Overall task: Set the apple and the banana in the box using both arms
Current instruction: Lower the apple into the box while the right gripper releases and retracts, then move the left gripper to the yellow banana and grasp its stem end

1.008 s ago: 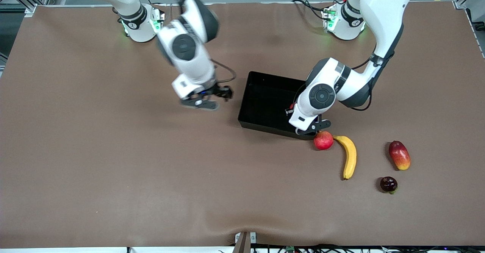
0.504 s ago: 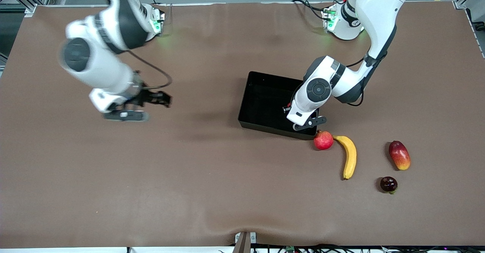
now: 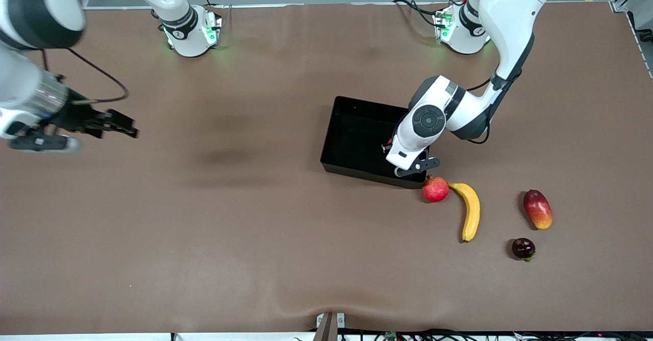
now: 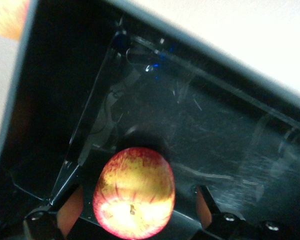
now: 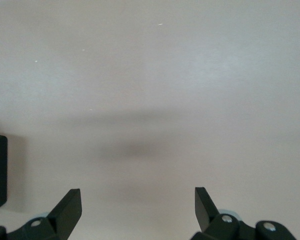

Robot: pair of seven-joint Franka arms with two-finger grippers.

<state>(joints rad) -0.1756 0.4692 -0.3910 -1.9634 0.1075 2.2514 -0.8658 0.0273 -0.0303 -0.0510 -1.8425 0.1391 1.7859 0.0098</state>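
We see the left claw (image 3: 416,167) low over the corner of the black box (image 3: 352,126) that lies nearest the front camera at the left arm's end. In the left wrist view its fingers (image 4: 206,209) stand spread, with the apple (image 4: 134,192) between them inside the box and a sliver of space showing on either side, so we read this claw as parted and not clamping the fruit. The arm hides the apple from the front camera. The banana (image 3: 472,209) lies on the table (image 3: 255,228) outside the box, nearer the camera than that corner, its upper tip just beside a red pomegranate (image 3: 435,189) that sits close against the box wall. Farther toward the left arm's end we find a red-yellow mango (image 3: 537,209) and a small dark fruit (image 3: 523,248). The right claw (image 3: 122,126) hangs over bare table at the right arm's end, fingers wide apart and holding nothing.
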